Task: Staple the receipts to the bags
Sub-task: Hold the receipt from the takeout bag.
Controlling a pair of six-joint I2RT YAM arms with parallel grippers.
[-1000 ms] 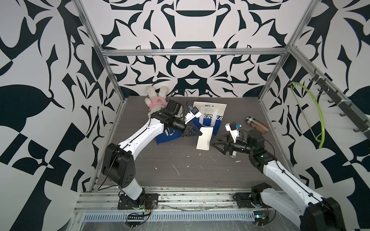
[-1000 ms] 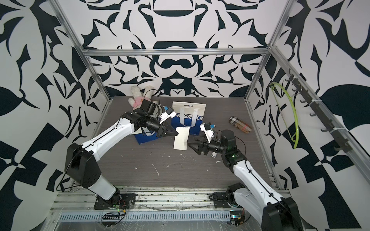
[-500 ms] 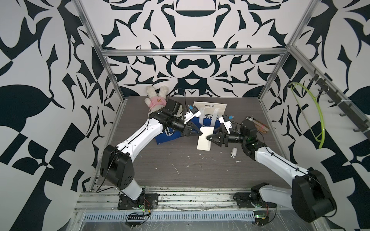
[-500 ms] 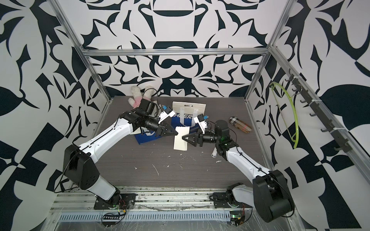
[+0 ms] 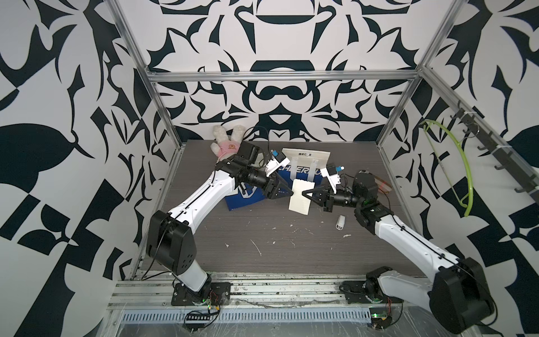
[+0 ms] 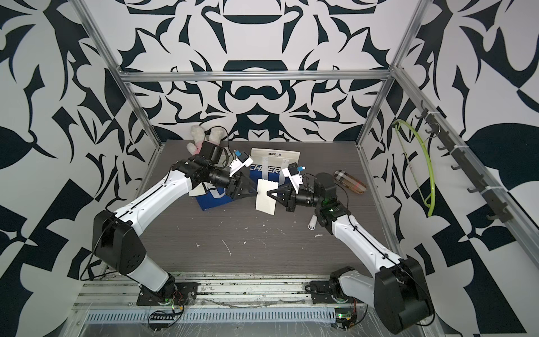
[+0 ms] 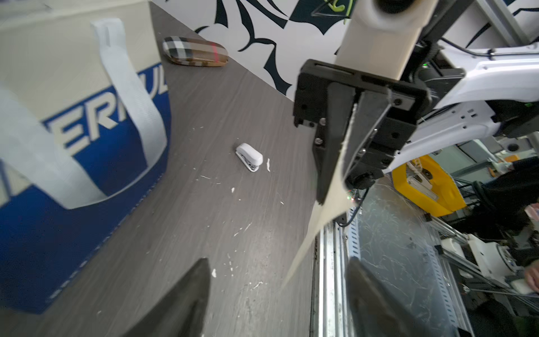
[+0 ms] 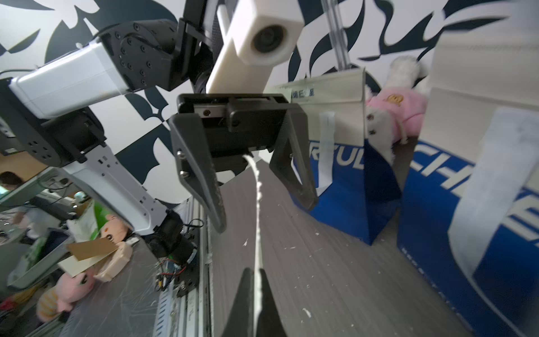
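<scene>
Receipt (image 5: 300, 201): plain cream slip, top edge ragged, flat, uncreased. Held upright above table (image 5: 277, 256), just in front of back bag (image 5: 318, 156), resting on neither bag. Looks like mid hand-over, not stapled yet. Right gripper (image 5: 304, 194) pinched tight on one side edge; left gripper (image 5: 290, 192) spread wide around opposite edge, not touching. Next, probably: lay slip on bag's cream top, then grab stapler (image 5: 340, 230) lying by right arm. Floppy, folds easy.
</scene>
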